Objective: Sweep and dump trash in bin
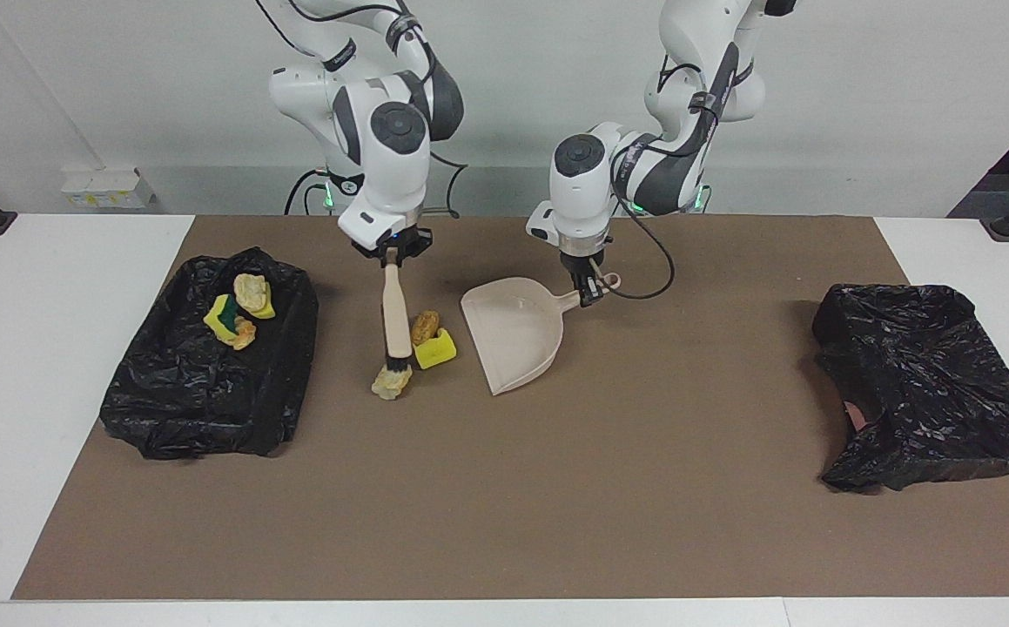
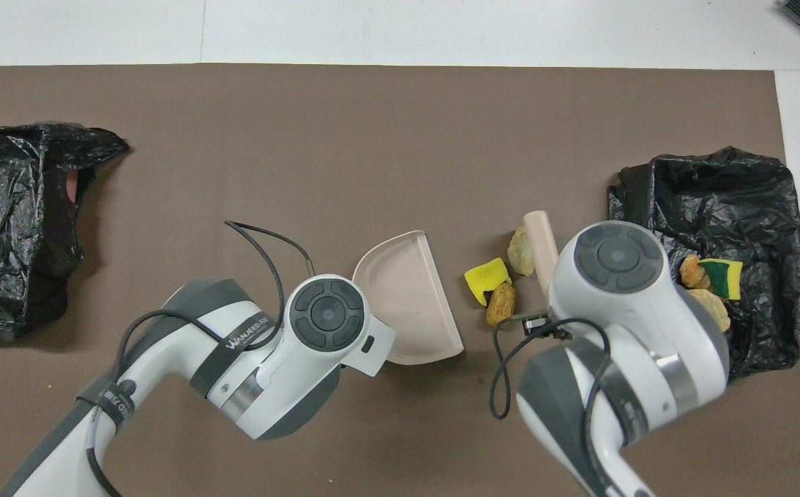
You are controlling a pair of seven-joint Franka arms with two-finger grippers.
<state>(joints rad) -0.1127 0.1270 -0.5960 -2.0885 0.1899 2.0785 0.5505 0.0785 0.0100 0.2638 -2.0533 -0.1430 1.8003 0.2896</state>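
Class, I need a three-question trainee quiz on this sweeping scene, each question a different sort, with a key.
1. True or false: the dustpan holds trash.
2. Which gripper holds the brush? A) left B) right
3. Fill in: loose trash bits on the mat number ___.

Key: 1 false. 2 B: the right gripper holds it; the left gripper holds the dustpan. 3 three: pale lump, brown lump, yellow sponge.
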